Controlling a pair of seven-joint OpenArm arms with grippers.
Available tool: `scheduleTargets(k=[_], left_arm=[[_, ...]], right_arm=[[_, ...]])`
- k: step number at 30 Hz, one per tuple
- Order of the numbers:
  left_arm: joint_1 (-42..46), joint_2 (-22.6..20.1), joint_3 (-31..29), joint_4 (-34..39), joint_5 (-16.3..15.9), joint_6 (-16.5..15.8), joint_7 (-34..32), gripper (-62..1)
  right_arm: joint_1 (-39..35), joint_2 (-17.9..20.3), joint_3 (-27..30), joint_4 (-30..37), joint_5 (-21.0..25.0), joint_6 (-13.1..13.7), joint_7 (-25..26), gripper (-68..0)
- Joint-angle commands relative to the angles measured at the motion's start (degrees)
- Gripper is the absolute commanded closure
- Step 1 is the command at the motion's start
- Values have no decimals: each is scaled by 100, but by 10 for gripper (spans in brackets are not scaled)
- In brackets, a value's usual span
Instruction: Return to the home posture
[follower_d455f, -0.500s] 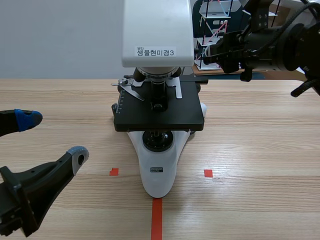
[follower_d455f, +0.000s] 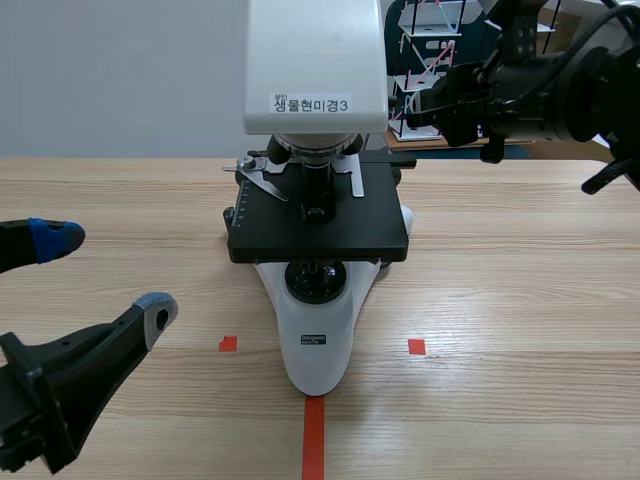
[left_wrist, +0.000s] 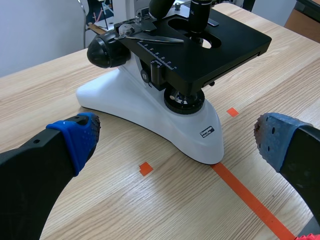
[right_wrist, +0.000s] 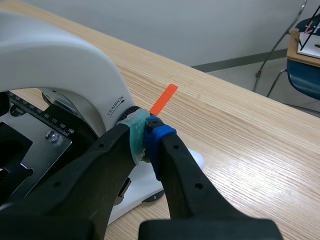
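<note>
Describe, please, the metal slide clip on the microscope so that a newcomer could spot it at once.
The white microscope stands mid-table, its base meeting the orange-red tape line. Below its head juts a flat black stage, and the slide clip lies at the stage's far corner on the left gripper's side. It is the curved, shiny silver arm with a round screw, against matt black.

**A:** Where does the microscope stand?

**B:** In the middle of the surface. Its base points near, and the stage sits above the base.

**A:** And the tape marks?

**B:** A tape line runs from the base's near tip to the near edge. One tape square lies left of the base, a second tape square right of it.

**A:** The arms?

**B:** The left gripper is near left, well apart from the microscope. The right gripper is raised at far right, its tips at the microscope's right side.
</note>
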Motion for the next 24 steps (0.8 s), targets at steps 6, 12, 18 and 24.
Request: scheduleTargets(k=[6,12,18,24], left_arm=[[-7,-2,4,90,-35,-15,-83,-623],[-7,0,4,90,-35,-15,-81,-623],[-4,0,4,90,-35,-15,-83,-623],[-4,0,4,90,-35,-15,-83,-623]], right_arm=[[31,48,11,142,39,4,330,2],[-393,118,22,435,-256,157,920,-7],[-1384,144,149,1602,-962,155,1362,-27],[-2811,144,402,2673,-1655,155,2085,-158]])
